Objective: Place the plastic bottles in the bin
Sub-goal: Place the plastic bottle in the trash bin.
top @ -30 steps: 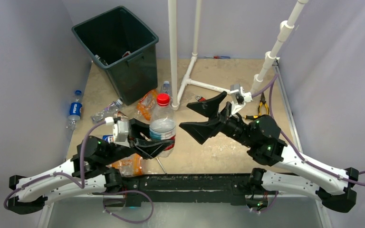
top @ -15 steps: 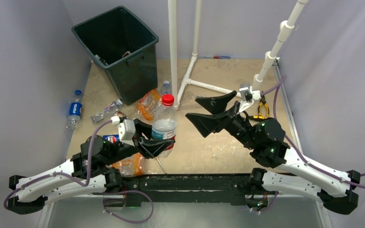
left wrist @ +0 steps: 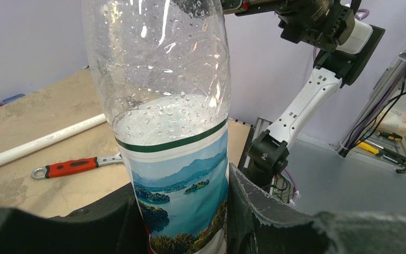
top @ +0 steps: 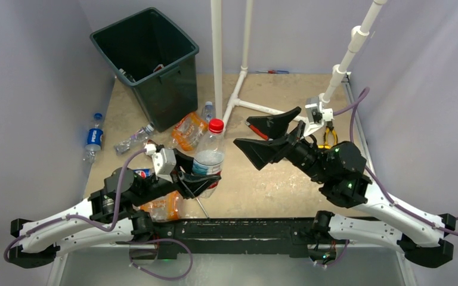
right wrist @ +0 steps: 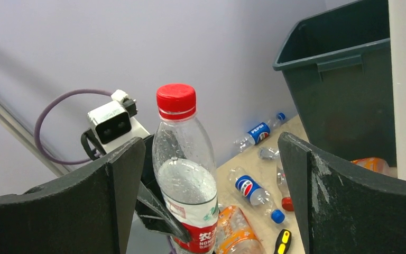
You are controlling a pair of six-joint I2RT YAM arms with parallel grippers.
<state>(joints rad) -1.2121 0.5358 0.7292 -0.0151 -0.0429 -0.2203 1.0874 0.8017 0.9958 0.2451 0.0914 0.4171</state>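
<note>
A clear plastic bottle (top: 209,159) with a red cap and a lake-picture label stands nearly upright above the table, partly filled with water. My left gripper (top: 200,182) is shut on its lower body; in the left wrist view the black fingers (left wrist: 264,211) press both sides of the bottle (left wrist: 172,137). My right gripper (top: 243,132) hangs open just right of it, and in the right wrist view the bottle (right wrist: 186,180) shows between and beyond its spread fingers (right wrist: 317,185). The dark bin (top: 167,64) stands at the back left. More bottles lie on the table: Pepsi (top: 93,138), crushed clear (top: 132,140), orange-labelled (top: 186,131).
A white pipe frame (top: 217,59) rises right of the bin. Pliers (top: 329,134) lie at the right edge and a red wrench (left wrist: 74,166) lies beside the pipe. A screwdriver (right wrist: 281,242) lies near an orange bottle (top: 164,205) under my left arm.
My left gripper has tilted the red-capped bottle a little to the right. The right arm has drawn back to the right and up, its jaws still spread.
</note>
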